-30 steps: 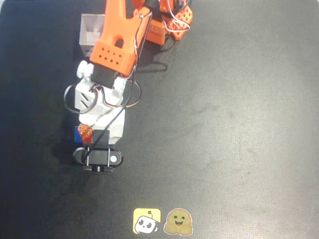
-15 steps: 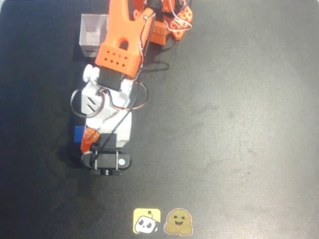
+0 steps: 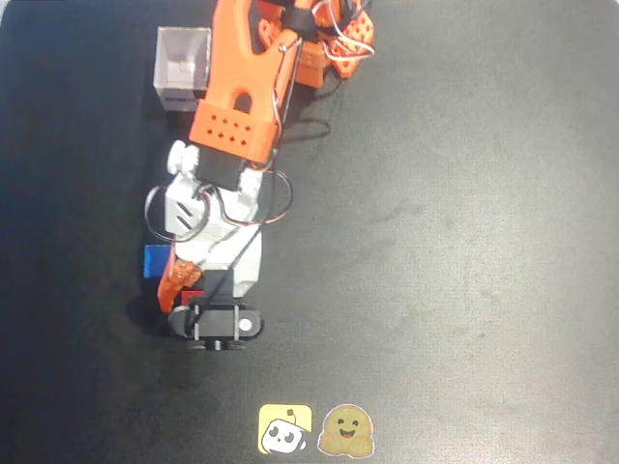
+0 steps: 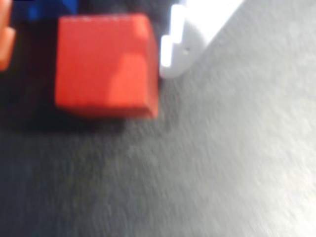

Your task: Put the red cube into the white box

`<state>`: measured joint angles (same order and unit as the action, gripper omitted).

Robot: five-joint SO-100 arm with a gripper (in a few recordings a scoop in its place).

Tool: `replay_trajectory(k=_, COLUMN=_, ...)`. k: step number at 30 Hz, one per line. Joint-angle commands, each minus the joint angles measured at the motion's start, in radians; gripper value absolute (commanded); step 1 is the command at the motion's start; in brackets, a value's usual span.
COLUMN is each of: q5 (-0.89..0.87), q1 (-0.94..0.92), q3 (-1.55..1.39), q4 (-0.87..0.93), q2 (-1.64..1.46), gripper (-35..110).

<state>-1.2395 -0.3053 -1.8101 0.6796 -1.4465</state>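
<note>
In the wrist view the red cube (image 4: 103,64) rests on the black table, large and close. It lies between my gripper's (image 4: 89,54) fingers: the white finger (image 4: 180,47) is at its right edge, and the orange finger (image 4: 5,42) stands off to its left across a dark gap. The gripper is open around the cube. From overhead only a red sliver of the cube (image 3: 192,294) peeks out beneath the gripper (image 3: 193,290). The white box (image 3: 182,70) stands open-topped at the upper left, well away from the gripper.
A blue cube (image 3: 157,261) sits just left of the gripper and beside the red cube, seen as a blue patch (image 4: 49,7) in the wrist view. Two stickers (image 3: 315,430) lie near the table's bottom edge. The arm's base (image 3: 324,43) is at the top.
In the overhead view the arm has reached further down and slightly right. The gripper has slid off the blue cube, now more exposed, and the white box is less covered.
</note>
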Motion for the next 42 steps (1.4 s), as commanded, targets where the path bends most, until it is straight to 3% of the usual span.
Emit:
replay_trajectory(k=1, q5=0.006, q1=0.003, q3=0.018, q4=-0.028, q2=0.005, gripper=24)
replay_trajectory(k=19, q5=0.011, q1=-0.003, q3=0.009, q4=-0.133, q2=0.13, gripper=22)
replay_trajectory(k=30, q5=-0.003, q1=-0.018, q3=-0.002, q4=-0.126, q2=0.133, gripper=0)
replay_trajectory(k=36, q5=0.006, q1=-0.023, q3=0.017, q4=-0.091, q2=0.118, gripper=0)
replay_trajectory(k=42, q5=0.029, q1=-0.049, q3=0.155, q4=0.115, q2=0.077, gripper=0)
